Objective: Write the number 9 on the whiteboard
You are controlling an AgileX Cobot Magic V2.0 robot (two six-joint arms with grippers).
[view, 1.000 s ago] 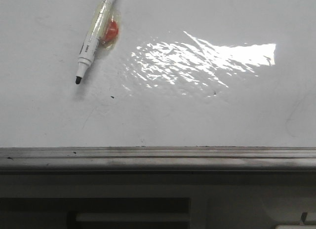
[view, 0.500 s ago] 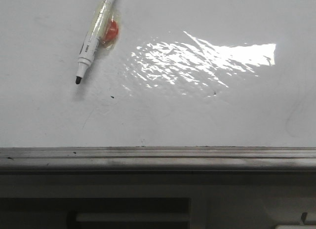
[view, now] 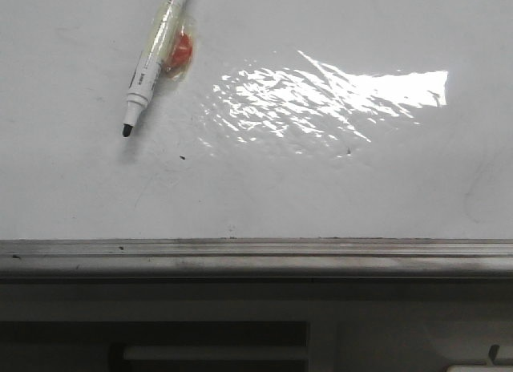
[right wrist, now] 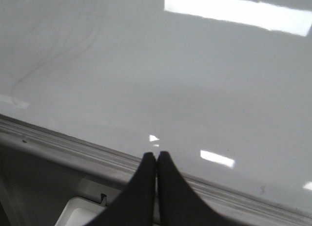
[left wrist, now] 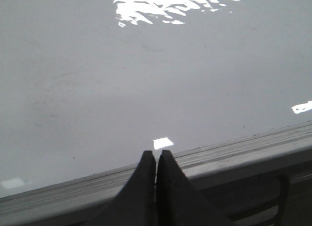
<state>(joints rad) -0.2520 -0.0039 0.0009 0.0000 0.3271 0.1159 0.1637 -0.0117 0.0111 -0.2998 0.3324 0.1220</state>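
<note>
The whiteboard (view: pixel 321 188) fills the front view, glossy white with a bright rippled glare and a grey edge rail (view: pixel 256 252) along its near side. No number 9 shows on it; only tiny dark specks and faint smudges. A white marker (view: pixel 148 63) with its black tip bare lies at the board's far left, taped to an orange piece (view: pixel 179 51). Neither gripper shows in the front view. My left gripper (left wrist: pixel 156 153) is shut and empty over the rail (left wrist: pixel 219 155). My right gripper (right wrist: pixel 156 154) is shut and empty over the rail (right wrist: pixel 73 145).
Below the rail, the front view shows a dark slotted panel (view: pixel 208 344). A white tray corner (right wrist: pixel 78 211) sits below the board's edge in the right wrist view. Faint old curved smears (right wrist: pixel 53 55) mark the board there.
</note>
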